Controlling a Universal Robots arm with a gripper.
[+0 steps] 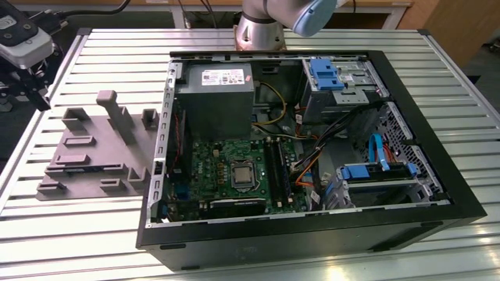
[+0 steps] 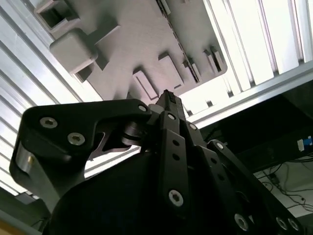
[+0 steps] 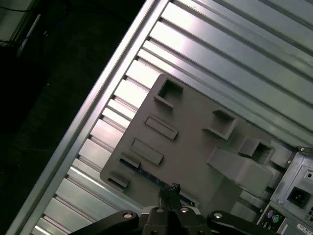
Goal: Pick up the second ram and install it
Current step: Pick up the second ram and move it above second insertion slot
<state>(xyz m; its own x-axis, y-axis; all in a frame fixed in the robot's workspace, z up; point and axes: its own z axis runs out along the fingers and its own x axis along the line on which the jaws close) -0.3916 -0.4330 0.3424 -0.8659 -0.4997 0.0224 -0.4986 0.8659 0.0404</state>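
Hovering over the slatted table (image 1: 93, 234) at the exterior view's left: one gripper (image 1: 37, 99), touching nothing. In both wrist views its fingers (image 2: 171, 147) are pressed tip to tip with nothing between them; the hand is empty.

One gray fixture block (image 1: 102, 146) lies flat on the table, below the gripper and apart from it.

The second ram (image 3: 145, 171): one blue-green stick, standing on its long edge in the fixture's narrow slotted holder, seen as a thin blue strip in the exterior view (image 1: 81, 168). Not in the machine.

One open computer case (image 1: 312, 246) sits just beside the fixture, on the exterior view's right. Inside:
- one green motherboard (image 1: 226, 158)
- one gray power supply (image 1: 215, 105)
- two blue drive caddies (image 1: 324, 73)
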